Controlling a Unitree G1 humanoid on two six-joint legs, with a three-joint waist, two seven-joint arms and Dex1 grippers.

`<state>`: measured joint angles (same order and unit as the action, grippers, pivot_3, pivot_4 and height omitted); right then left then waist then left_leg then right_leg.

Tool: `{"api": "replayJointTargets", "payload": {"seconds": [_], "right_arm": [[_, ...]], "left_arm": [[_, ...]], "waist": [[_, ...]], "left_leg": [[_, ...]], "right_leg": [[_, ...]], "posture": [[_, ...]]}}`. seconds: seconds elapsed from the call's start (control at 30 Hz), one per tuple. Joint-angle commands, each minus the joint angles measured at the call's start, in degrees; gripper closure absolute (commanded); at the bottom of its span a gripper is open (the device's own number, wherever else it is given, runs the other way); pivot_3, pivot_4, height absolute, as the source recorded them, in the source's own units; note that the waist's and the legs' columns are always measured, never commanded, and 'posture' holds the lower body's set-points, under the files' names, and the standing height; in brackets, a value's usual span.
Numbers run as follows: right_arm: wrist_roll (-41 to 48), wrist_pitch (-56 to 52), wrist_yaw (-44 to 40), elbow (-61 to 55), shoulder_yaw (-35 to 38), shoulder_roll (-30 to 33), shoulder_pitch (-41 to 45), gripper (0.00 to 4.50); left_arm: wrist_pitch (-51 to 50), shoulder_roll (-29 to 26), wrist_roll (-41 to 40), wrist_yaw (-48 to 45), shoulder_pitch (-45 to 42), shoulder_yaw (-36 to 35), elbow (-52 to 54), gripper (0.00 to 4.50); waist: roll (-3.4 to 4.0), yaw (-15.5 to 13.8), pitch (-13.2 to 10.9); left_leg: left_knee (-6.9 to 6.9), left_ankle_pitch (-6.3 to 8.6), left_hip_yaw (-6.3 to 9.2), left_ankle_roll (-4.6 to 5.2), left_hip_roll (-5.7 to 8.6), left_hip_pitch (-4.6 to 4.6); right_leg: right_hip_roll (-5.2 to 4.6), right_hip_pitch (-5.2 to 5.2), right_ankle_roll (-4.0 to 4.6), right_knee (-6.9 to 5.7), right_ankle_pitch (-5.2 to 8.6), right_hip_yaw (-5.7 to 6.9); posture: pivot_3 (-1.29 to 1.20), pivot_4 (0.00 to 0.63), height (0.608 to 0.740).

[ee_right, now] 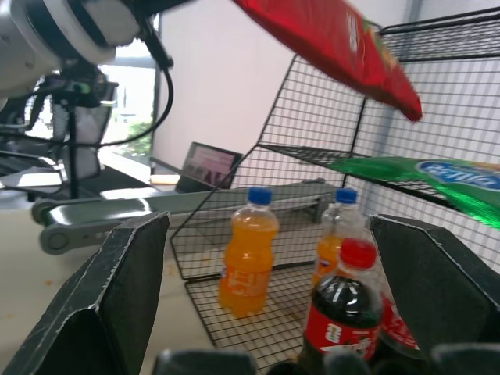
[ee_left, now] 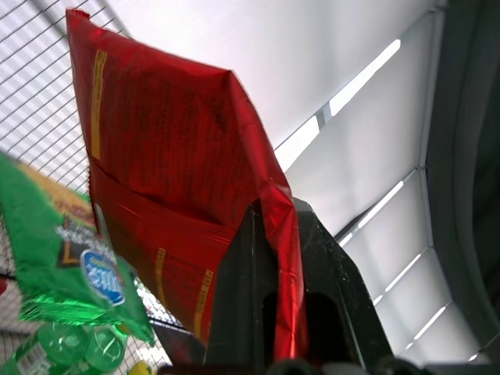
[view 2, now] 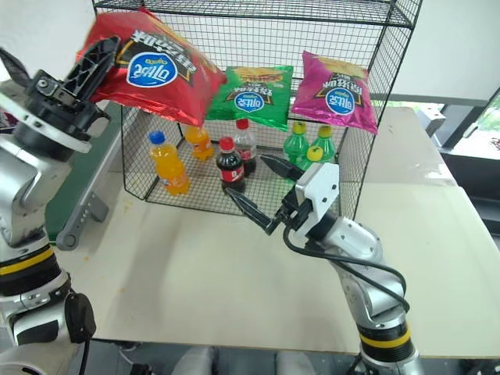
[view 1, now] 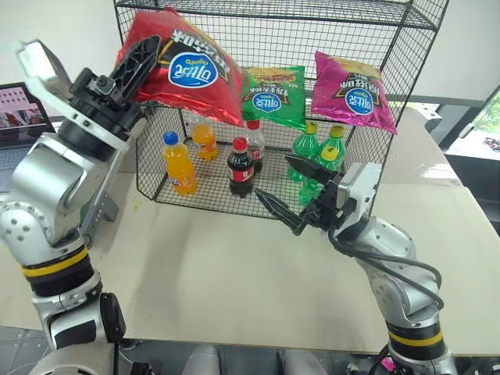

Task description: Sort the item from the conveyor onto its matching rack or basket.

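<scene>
Left pincer [view 1: 144,58] grips red bag [view 1: 187,66] — blue oval logo

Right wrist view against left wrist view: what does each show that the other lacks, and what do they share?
Right wrist alone: orange soda bottles, a cola bottle, the conveyor, a laptop, and the right gripper open.
Left wrist alone: green bottles and the left gripper's fingers shut on the red bag.
Both: red bag, green bag, rack.
</scene>
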<state>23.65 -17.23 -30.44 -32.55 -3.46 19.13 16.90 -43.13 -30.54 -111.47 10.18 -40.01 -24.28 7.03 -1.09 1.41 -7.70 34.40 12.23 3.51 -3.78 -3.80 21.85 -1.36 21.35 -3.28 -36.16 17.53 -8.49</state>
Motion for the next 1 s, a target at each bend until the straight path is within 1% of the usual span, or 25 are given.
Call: {"api": "replayJointTargets", "payload": {"seconds": [0.03,0.13,0.23,0.4,0.57,0.67,0.8,1.0], "right_arm": [[-0.4,-0.9,3.0,-4.3,1.2,-0.1,-0.4,0.00],[-0.7,-1.4,4.5,-5.5,0.5,-0.3,-1.0,0.00],[-0.9,-1.5,5.0,-5.9,0.3,-0.1,-0.9,0.00],[-0.1,-0.7,5.0,-5.3,1.4,-0.3,2.2,0.00],[2.6,-2.6,5.1,-2.5,3.1,-0.6,11.9,0.00],[2.9,-2.9,5.1,-1.1,2.9,-0.8,14.8,0.00],[2.6,-2.6,5.1,-0.4,2.2,-1.0,15.3,0.00],[1.3,-2.2,5.6,-0.8,1.2,-1.4,12.0,0.00]], "left_arm": [[-2.1,0.6,5.4,-8.2,0.6,1.7,-9.4,4.47],[-2.4,1.3,11.7,-14.0,-1.0,2.6,-18.3,4.47],[-2.8,1.9,13.4,-15.4,-4.3,1.6,-21.2,4.47],[-1.7,3.6,13.5,-13.1,-8.0,-1.3,-23.2,4.47],[2.4,6.1,18.7,-9.3,-12.5,-3.0,-26.2,4.47],[4.0,6.9,20.8,-7.9,-15.0,-4.5,-29.6,4.47],[5.2,7.6,24.1,-5.9,-17.3,-5.8,-33.9,4.47],[3.4,10.2,28.8,-6.0,-21.3,-5.4,-37.5,4.47]], "waist": [[0.01,-0.1,0.0],[0.00,-0.3,0.0],[-0.05,-0.5,0.0],[-0.09,-0.6,-0.1],[-0.08,-0.5,-0.1],[-0.08,-0.5,-0.1],[-0.08,-0.7,-0.1],[-0.08,-0.9,-0.1]], "left_leg": [[-0.01,-0.02,0.01,-0.03,0.00,0.01],[0.01,-0.03,0.01,-0.05,0.01,0.05],[0.02,-0.03,0.03,-0.06,0.01,0.14],[0.06,-0.04,0.12,-0.07,0.01,0.23],[0.04,-0.06,0.14,-0.06,0.00,0.15],[0.06,-0.06,0.18,-0.06,0.01,0.17],[0.07,-0.06,0.19,-0.06,0.02,0.20],[0.16,-0.06,0.30,-0.06,0.02,0.26]], "right_leg": [[0.00,0.00,0.00,0.00,0.00,0.01],[-0.01,0.01,0.00,0.03,0.00,0.04],[-0.01,0.05,0.00,0.05,0.00,0.07],[-0.03,0.05,0.00,0.06,0.00,0.15],[-0.01,0.03,0.01,-0.03,-0.01,0.16],[-0.02,0.01,0.02,0.00,-0.02,0.20],[-0.03,0.02,0.02,0.01,-0.02,0.22],[-0.03,-0.01,0.02,0.02,-0.02,0.33]], "posture": [[0.00,0.150,0.740],[0.00,0.150,0.740],[0.00,0.150,0.740],[0.00,0.150,0.740],[0.00,0.150,0.740],[0.00,0.150,0.740],[0.00,0.150,0.740],[0.00,0.150,0.740]]}}
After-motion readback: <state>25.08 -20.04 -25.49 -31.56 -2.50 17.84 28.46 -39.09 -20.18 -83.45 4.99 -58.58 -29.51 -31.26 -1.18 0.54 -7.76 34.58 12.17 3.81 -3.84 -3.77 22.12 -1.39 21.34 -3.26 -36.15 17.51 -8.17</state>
